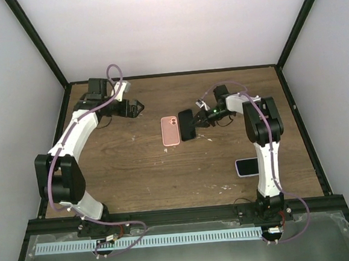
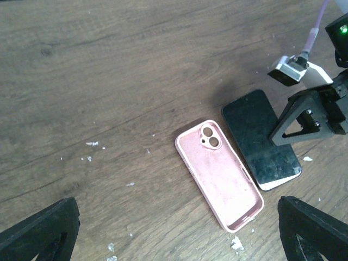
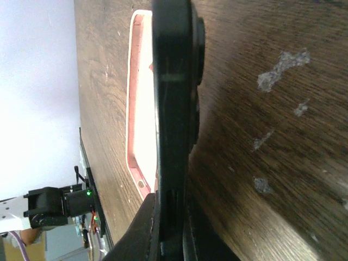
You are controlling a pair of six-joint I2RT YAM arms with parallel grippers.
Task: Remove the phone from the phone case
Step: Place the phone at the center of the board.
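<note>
The pink phone case [image 1: 170, 131] lies empty on the wooden table, its inside facing up, also seen in the left wrist view [image 2: 220, 174]. Just right of it is the black phone [image 1: 187, 124], out of the case, screen up [image 2: 260, 138]. My right gripper [image 1: 197, 121] is shut on the phone's right edge. In the right wrist view the phone [image 3: 174, 98] shows edge-on between the fingers [image 3: 142, 228], with the case [image 3: 140, 109] behind it. My left gripper [image 1: 137, 108] hangs open to the left of the case, its fingertips [image 2: 38, 231] holding nothing.
A second phone [image 1: 246, 167] with a pale rim lies near the right arm's forearm. Small white flecks [image 2: 92, 144] dot the table. Black frame posts and white walls surround the table [image 1: 136, 182].
</note>
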